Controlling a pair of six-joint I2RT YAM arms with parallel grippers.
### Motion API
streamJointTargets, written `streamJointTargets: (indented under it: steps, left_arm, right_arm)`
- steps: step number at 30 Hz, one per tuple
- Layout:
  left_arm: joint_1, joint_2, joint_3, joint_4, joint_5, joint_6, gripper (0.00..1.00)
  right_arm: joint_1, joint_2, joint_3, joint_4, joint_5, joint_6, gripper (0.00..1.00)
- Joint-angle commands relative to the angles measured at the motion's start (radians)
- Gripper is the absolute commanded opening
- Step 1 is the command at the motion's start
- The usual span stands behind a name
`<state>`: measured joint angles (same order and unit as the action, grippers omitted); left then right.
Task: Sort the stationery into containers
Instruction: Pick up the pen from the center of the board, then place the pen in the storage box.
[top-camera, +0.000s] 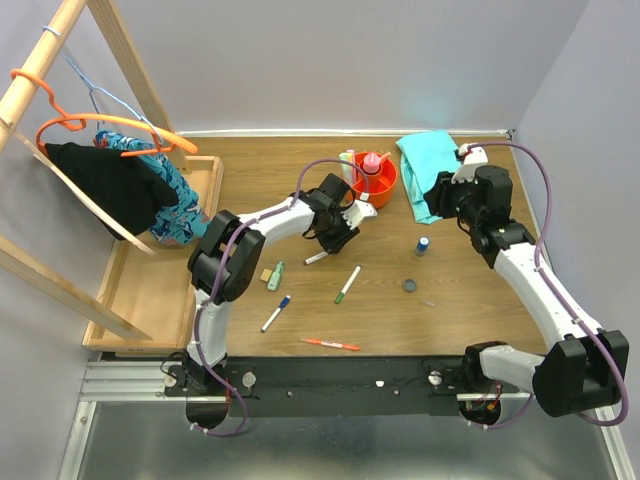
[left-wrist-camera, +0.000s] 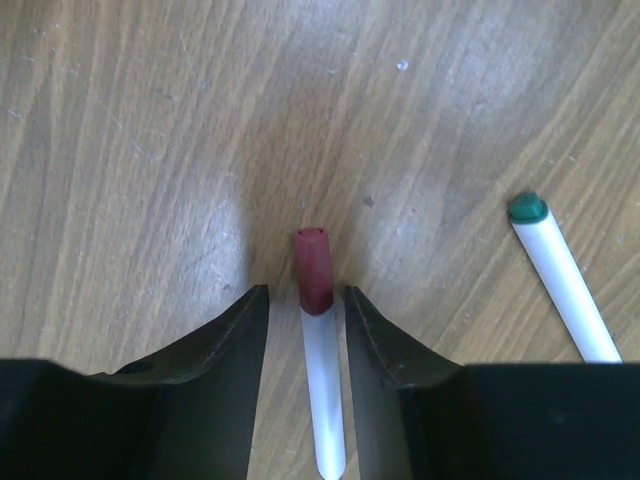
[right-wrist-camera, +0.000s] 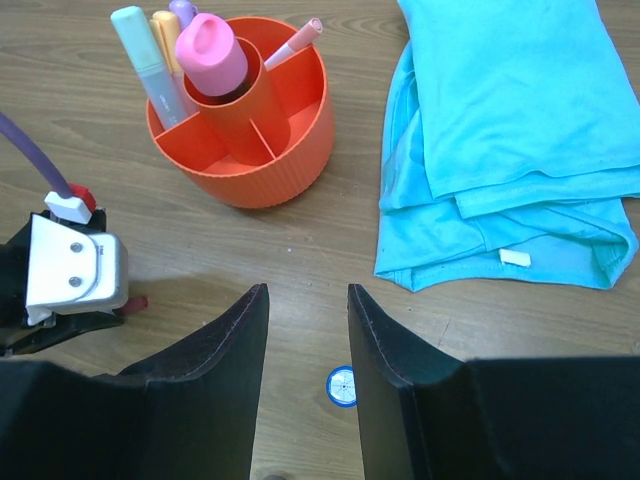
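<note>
L wrist cam: L gripper (left-wrist-camera: 305, 292) low over table (left-wrist-camera: 120, 150), jaws astride red-capped marker (left-wrist-camera: 322, 380), slim gaps both sides, so unclenched, not pinching. Green-capped marker (left-wrist-camera: 562, 275) nearby to the right, apart. Top cam can't show that gap (arm in the way) but gives wider layout: loose pens (top-camera: 330, 344) on table, dark disc (top-camera: 410, 285) near blue-capped bottle (top-camera: 423, 245). R wrist cam: orange tub (right-wrist-camera: 290, 165) interior, w/ pink glue bottle (right-wrist-camera: 210, 50) in centre cup, pastel highlighters (right-wrist-camera: 145, 65) in an outer compartment. R gripper (right-wrist-camera: 307, 295) spread, nothing between fingers, above blue-capped bottle. Beside tub, teal cloth (right-wrist-camera: 500, 120).
</note>
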<state>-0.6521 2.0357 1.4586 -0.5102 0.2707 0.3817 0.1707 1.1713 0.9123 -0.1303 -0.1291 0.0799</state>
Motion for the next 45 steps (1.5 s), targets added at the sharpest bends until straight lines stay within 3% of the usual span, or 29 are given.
streamJointTargets:
  steps: [1,15,24,28,29,31,35,45]
  left_arm:
    - [-0.004,0.040,0.040,-0.017,-0.004,0.005,0.42]
    - [-0.003,0.017,0.025,-0.116,0.077,-0.013,0.19]
    - [0.069,-0.141,0.301,-0.111,0.335,-0.038,0.19]
    - [0.138,-0.128,0.422,0.080,0.424,-0.182,0.19]
    - [0.153,-0.118,0.433,0.190,0.433,-0.228,0.19]
    - [0.192,-0.077,0.469,0.359,0.449,-0.352,0.18]
    - [0.238,0.046,0.597,0.538,0.460,-0.513,0.19]
    - [0.247,0.366,0.795,0.851,0.371,-0.656,0.20]
  right_arm:
    - [-0.008,-0.006,-0.015,-0.011,-0.012,0.011,0.46]
    - [-0.025,-0.006,-0.015,-0.014,-0.009,0.009,0.45]
    - [-0.028,0.036,0.011,-0.012,-0.012,-0.003,0.45]
    - [-0.028,0.067,0.031,-0.003,-0.014,-0.008,0.45]
    - [-0.028,0.073,0.043,-0.003,-0.010,-0.011,0.45]
    - [-0.030,0.097,0.059,-0.008,-0.006,-0.022,0.45]
    - [-0.030,0.134,0.106,-0.022,0.006,-0.040,0.45]
    - [-0.031,0.257,0.226,-0.069,0.049,-0.068,0.45]
